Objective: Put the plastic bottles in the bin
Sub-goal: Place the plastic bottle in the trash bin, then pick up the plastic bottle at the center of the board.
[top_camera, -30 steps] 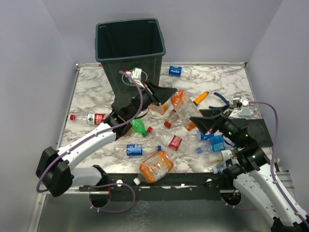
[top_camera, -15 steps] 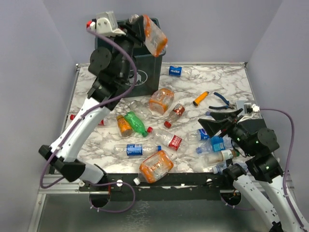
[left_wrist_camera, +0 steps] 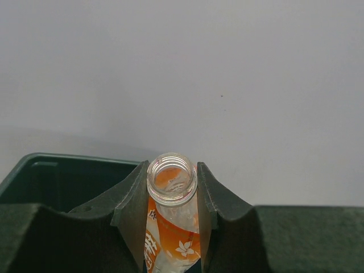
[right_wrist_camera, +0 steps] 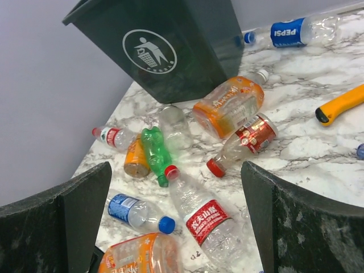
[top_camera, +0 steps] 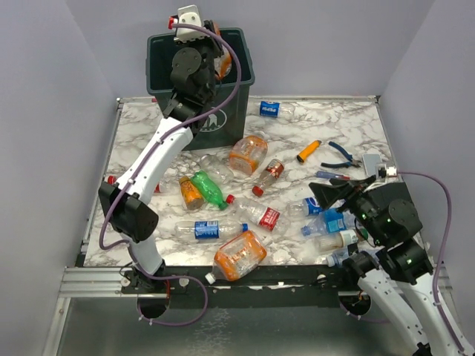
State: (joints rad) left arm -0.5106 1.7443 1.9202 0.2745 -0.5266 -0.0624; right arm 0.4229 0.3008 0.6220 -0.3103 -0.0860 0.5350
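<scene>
My left gripper (top_camera: pixel 216 58) is shut on a capless, orange-labelled clear bottle (left_wrist_camera: pixel 172 224), gripped just below its neck. It holds the bottle over the open top of the dark green bin (top_camera: pixel 245 72), whose rim shows in the left wrist view (left_wrist_camera: pixel 34 164). Several bottles lie on the marble table: an orange one (top_camera: pixel 248 154), a green one (top_camera: pixel 210 189), a red-labelled one (top_camera: pixel 262 216), a blue-labelled one (top_camera: pixel 204 229) and a large orange one (top_camera: pixel 239 254). My right gripper (top_camera: pixel 331 195) is open and empty above the table. The red-labelled bottle (right_wrist_camera: pixel 207 219) lies ahead of its jaws.
A Pepsi bottle (top_camera: pixel 271 109) lies right of the bin. An orange-yellow cutter (top_camera: pixel 309 151) and blue-handled pliers (top_camera: pixel 341 154) lie at the right. More bottles (top_camera: pixel 332 222) sit under the right arm. A small bottle (top_camera: pixel 137 180) lies near the table's left edge.
My left arm has lifted the orange-labelled bottle from above the table up to the bin and moved it over the opening. My right gripper has drifted slightly right, still open.
</scene>
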